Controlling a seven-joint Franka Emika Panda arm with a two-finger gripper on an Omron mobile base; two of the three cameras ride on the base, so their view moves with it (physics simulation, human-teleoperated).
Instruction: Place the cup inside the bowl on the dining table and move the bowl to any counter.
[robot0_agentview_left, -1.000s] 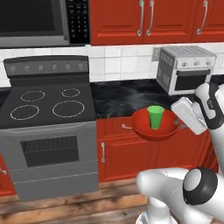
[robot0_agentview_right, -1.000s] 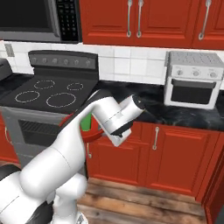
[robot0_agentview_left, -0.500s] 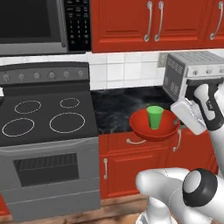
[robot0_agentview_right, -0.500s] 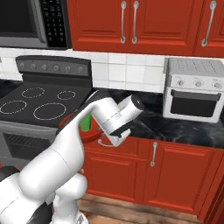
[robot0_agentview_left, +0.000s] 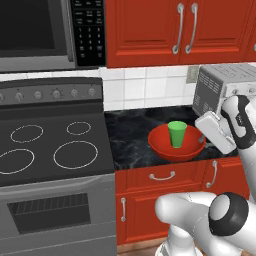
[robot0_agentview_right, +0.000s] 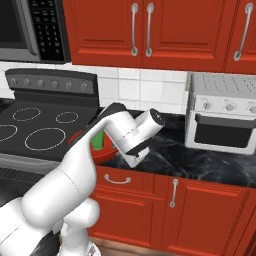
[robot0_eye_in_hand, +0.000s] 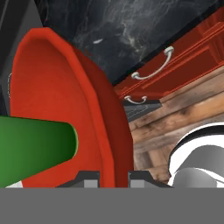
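The green cup (robot0_agentview_left: 176, 133) stands upright inside the red bowl (robot0_agentview_left: 162, 142), near its middle; in the hand view the cup (robot0_eye_in_hand: 37, 144) lies sideways across the frame against the bowl's (robot0_eye_in_hand: 52, 100) inner face, because the camera is rolled. The bowl is held at the front edge of the black marble surface (robot0_agentview_left: 130, 132), its far side over the marble and its near side by the edge; whether it rests on the marble or hangs just above it cannot be told. The tool (robot0_eye_in_hand: 113, 177) grips the bowl by its rim on the robot's right side: one dark fingertip (robot0_eye_in_hand: 89, 178) sits inside the wall, the other outside it, drawn narrow with the red rim pinched between them. In the left base view the white hand reaches the bowl's right edge. In the right base view the bowl (robot0_agentview_right: 107, 151) shows partly behind the forearm. A stove (robot0_agentview_left: 50, 150) lies to the left of the surface, a toaster oven (robot0_agentview_left: 222, 87) at its right rear, a microwave (robot0_agentview_left: 45, 32) above the stove. Red cabinet doors (robot0_agentview_right: 135, 210) with silver handles sit below.
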